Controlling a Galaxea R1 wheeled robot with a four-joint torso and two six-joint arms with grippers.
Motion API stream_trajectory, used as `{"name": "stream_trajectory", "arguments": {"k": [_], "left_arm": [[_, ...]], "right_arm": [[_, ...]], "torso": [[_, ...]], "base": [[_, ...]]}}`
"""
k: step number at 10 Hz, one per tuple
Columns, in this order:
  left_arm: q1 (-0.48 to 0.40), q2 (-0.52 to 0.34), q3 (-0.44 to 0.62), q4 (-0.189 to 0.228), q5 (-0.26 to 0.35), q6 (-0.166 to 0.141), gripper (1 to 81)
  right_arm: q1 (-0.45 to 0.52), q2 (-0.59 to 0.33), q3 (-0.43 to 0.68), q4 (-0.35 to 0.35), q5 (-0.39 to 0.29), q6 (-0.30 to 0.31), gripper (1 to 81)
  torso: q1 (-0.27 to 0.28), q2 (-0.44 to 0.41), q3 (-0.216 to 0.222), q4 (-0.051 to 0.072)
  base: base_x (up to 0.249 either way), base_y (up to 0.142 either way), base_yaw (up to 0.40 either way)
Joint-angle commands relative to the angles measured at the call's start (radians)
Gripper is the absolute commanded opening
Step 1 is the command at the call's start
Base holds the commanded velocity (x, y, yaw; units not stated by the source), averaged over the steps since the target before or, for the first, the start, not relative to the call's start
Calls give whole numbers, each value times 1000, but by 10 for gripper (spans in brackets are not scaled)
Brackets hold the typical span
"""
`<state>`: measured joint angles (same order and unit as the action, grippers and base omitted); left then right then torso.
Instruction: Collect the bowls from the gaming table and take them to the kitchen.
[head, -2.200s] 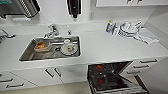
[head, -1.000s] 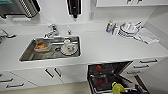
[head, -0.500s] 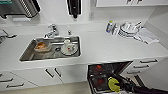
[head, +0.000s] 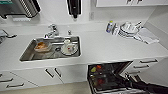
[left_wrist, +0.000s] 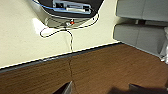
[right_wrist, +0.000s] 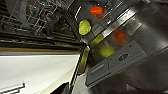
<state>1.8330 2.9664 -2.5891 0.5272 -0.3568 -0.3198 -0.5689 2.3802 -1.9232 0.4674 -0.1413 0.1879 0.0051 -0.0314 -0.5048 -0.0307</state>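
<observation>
I am in the kitchen, facing the white countertop (head: 105, 50) and the steel sink (head: 27, 53). Below the counter a dishwasher (head: 107, 80) stands open. The yellow-green bowl (head: 93, 69) and the orange-red bowl (head: 99, 67) rest side by side in its rack. The right wrist view also has the yellow-green bowl (right_wrist: 84, 27) and the orange-red bowl (right_wrist: 96, 10), with their reflections on the shiny door. My right gripper (head: 128, 80) hangs open and empty over the lowered door, apart from the bowls. My left gripper (left_wrist: 100, 90) is open over a wooden floor.
Dishes and a cup lie in the sink, by the tap (head: 52, 30). A stack of plates (head: 128, 29), a bottle (head: 109, 26) and a cloth (head: 147, 36) sit on the counter's right. A black soap dispenser (head: 74, 7) hangs on the wall. Drawers (head: 146, 63) and cabinet doors flank the dishwasher.
My right arm has drawn back from over the dishwasher rack towards the lower right. The counter and sink look the same.
</observation>
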Motion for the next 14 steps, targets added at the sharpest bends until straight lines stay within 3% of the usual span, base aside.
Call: {"name": "stream_trajectory", "arguments": {"k": [1,2,3,5,6,7,9,10,11,14], "left_arm": [[-4,-7,-17,-32,152,-73,811],[-27,-7,-17,-41,201,-94,811],[-42,-7,-17,-42,222,-96,811],[-53,-10,-17,-44,222,-96,811],[-60,-13,-19,-44,222,-96,811],[-65,-15,-19,-44,220,-96,811],[-79,-12,-19,-46,220,-96,811],[-86,-12,-20,-73,220,-96,811],[-94,-12,-29,-95,222,-96,811],[-99,-7,-40,-99,222,-94,811]], "right_arm": [[82,-226,170,11,-313,-7,811],[30,-270,172,-22,-326,-10,811],[-36,-306,172,-39,-353,-13,811],[-153,-353,164,-41,-363,-15,811],[-217,-361,155,-43,-362,-16,811],[-277,-362,141,-38,-360,-16,811],[-378,-353,144,-33,-340,-18,811],[-427,-330,144,-30,-324,-16,811],[-479,-315,135,-26,-288,-15,811],[-596,-216,51,5,-189,-5,811]], "torso": [[0,0,0,0],[0,0,0,0],[0,0,0,0],[0,0,0,0],[65,-100,0,0],[65,-101,0,0],[84,-132,0,0],[104,-165,0,0],[123,-196,0,0],[194,-311,1,0]], "base": [[0,0,0],[0,0,0],[0,0,0],[0,0,0],[0,0,0],[0,0,0],[0,0,0],[0,0,0],[0,0,0],[0,0,0]]}}
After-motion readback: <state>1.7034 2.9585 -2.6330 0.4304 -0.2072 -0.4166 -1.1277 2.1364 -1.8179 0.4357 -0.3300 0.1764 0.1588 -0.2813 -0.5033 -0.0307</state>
